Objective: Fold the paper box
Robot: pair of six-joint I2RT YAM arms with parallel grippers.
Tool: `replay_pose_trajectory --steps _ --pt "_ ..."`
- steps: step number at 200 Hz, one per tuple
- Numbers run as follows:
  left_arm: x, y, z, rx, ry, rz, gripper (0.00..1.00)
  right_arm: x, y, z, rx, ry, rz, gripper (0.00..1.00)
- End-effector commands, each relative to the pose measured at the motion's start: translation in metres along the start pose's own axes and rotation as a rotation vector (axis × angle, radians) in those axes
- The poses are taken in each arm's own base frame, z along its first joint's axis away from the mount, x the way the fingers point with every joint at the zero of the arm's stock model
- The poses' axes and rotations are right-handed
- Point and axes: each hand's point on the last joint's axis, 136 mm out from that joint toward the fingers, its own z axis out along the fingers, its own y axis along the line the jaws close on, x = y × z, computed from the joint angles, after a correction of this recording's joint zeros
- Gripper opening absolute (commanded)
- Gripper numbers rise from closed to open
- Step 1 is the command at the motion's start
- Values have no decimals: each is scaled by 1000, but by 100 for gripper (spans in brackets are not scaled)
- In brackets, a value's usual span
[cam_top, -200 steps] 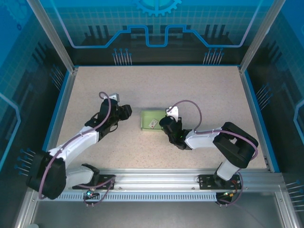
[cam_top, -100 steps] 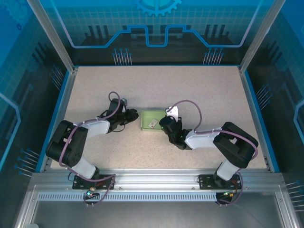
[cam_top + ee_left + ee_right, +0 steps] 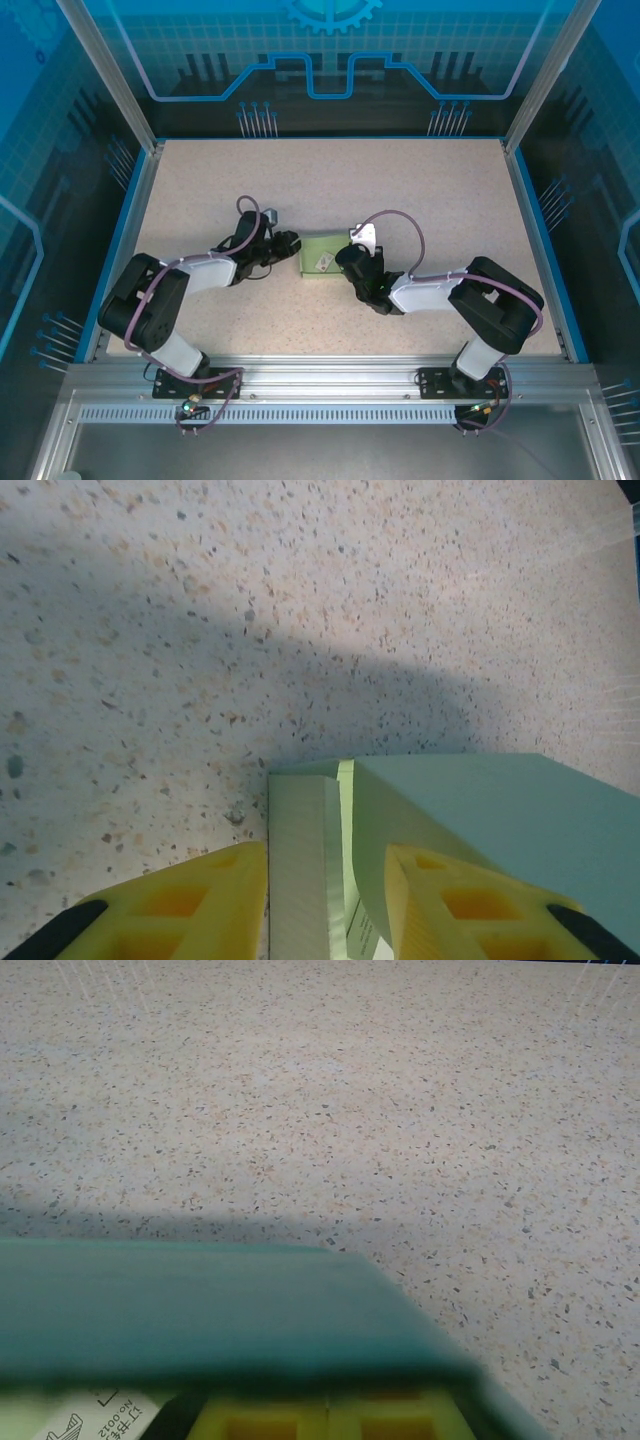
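**Paper box flanked by both arms at mid-table**

Paper box (image 3: 318,252), pale green, lies near the middle of the speckled table (image 3: 420,190) in the top external view, with a small white packet lying inside it. The left gripper (image 3: 293,243) reaches its left end, and the right gripper (image 3: 343,262) meets its right side.

From the left wrist, the left gripper (image 3: 326,905) straddles the near end of the box. Its yellow fingers (image 3: 195,905) stand a narrow way apart on either side of a pale upright wall beside the wider green panel (image 3: 500,815). One finger lies against that wall, but it cannot be told whether the pair actually pinches it. A shadow falls across the tabletop beyond.

From the right wrist, a blurred dark-green panel of the box (image 3: 220,1310) spans the lower frame. Just beneath it, the right gripper (image 3: 328,1426) has its two yellow fingers pressed together. Whether any paperboard is caught between them cannot be told. A corner of the printed packet (image 3: 95,1418) shows at lower left.
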Motion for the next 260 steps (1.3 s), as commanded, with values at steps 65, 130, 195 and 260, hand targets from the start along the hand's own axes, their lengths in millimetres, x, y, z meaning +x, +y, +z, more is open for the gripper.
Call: replay_pose_trajectory --steps 65,130,195,260 --pt "-1 13 -9 -82 -56 70 39 24 -3 1 -6 59 -90 0" --pt "-31 28 -31 -160 -154 81 42 24 -2 0 1 39 -164 0" --pt "-83 -30 -74 -75 -273 241 51 19 4 0 -7 26 -188 0" --pt "-65 -98 -53 10 -57 595 54 16 6 2 -2 17 -204 0"
